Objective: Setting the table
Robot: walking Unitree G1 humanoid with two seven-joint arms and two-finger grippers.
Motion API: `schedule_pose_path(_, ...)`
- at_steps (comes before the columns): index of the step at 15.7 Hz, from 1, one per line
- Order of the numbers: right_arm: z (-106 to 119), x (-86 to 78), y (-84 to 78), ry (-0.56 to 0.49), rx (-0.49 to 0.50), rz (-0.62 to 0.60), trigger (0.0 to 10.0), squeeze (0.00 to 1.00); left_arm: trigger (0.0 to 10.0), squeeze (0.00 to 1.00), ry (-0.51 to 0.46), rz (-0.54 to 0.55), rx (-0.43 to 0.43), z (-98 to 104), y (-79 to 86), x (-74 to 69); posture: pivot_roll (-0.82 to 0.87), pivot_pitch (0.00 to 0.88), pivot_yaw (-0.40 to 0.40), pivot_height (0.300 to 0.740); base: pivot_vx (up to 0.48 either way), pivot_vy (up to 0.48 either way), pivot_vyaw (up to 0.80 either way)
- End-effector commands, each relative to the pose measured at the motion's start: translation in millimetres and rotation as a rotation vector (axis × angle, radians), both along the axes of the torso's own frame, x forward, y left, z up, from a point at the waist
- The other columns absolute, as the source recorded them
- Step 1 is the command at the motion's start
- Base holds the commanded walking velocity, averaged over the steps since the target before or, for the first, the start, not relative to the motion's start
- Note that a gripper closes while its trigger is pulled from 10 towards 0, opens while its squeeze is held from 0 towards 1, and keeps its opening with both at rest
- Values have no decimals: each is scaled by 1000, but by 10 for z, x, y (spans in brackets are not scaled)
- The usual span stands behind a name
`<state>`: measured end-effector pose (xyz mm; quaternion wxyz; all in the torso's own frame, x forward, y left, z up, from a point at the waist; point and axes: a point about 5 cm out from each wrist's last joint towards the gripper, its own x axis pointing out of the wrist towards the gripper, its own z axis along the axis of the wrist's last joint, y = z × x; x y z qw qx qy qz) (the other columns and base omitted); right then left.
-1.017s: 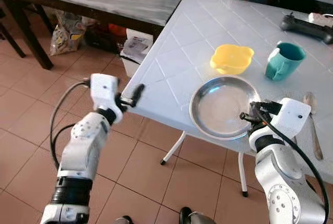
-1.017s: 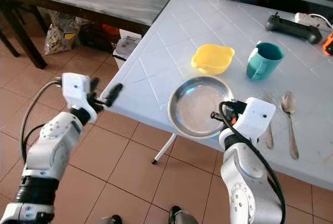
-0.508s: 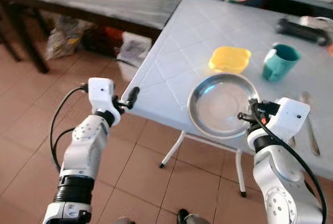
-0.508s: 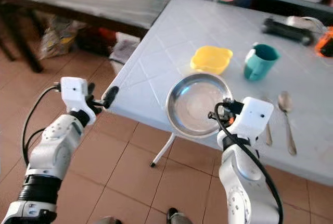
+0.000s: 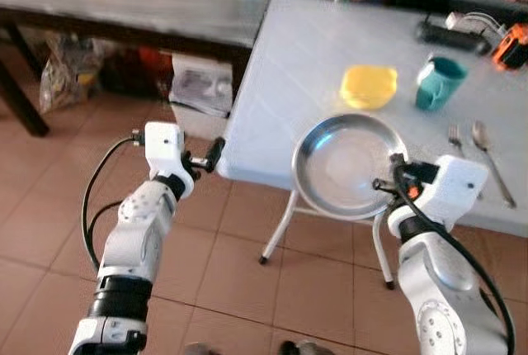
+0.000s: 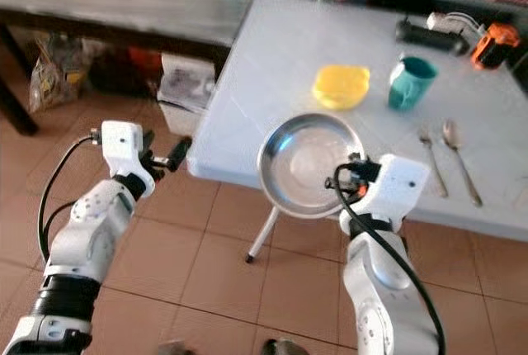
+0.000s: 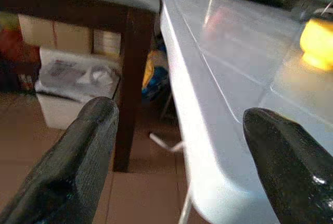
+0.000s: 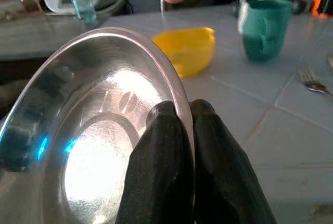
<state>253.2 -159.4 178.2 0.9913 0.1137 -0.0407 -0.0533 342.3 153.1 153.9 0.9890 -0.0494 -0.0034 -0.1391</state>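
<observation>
Head cam first: I see a white tiled table [image 5: 322,58] standing on terracotta floor tiles [image 5: 49,231], with a dark wooden table [image 5: 124,0] beside it. On the white top I count one yellow bowl [image 5: 369,86], one teal mug [image 5: 436,82], one fork [image 5: 456,138], one spoon [image 5: 487,144], one black controller-like object [image 5: 450,35] and something orange [image 5: 513,46] at the far edge. A box and bags sit under the dark table. One steel plate [image 5: 342,165] hangs over the table's near edge, rim pinched by the right gripper [image 5: 386,183]. The left gripper [image 5: 213,155] is off the table's near corner, just beside the edge, carrying nothing.

Left wrist: both black fingers [image 7: 78,166] spread wide, nothing between them. The white table edge runs between them, and the yellow bowl shows at the far side.

Right wrist: two fingertips [image 8: 161,130] clamped tight on the plate rim [image 8: 177,88], one inside the dish, one outside. Beyond it I see the yellow bowl, teal mug and fork on the table.
</observation>
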Motion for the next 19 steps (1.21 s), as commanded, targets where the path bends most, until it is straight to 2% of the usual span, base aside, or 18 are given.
schedule_pose_path(1, 54, -12, 56, -33, 2, 18, 10000, 0, 10000, 0, 1, 9, 24, -22, 43, -17, 116, 161, -53, 740, 0, 480, 0)
schedule_pose_path(7, 59, -22, 53, -53, -23, 11, 10000, 0, 10000, 0, -28, -2, 11, -42, -119, -51, 122, 157, -62, 740, 0, 480, 0)
schedule_pose_path(10, 14, -25, 20, -44, -35, -5, 10000, 0, 10000, 0, -66, 1, 42, -33, -145, -60, 125, 154, -65, 740, 0, 480, 0)
schedule_pose_path(12, -24, -28, -12, -32, -50, -28, 10000, 0, 10000, 0, -71, 20, 23, -3, -133, -36, 128, 154, -62, 740, 0, 0, 0)
schedule_pose_path(19, -32, -26, -64, -40, -73, -74, 10000, 0, 10000, 0, -84, -33, 10, 12, -227, -55, 124, 149, -51, 740, 0, 0, 0)
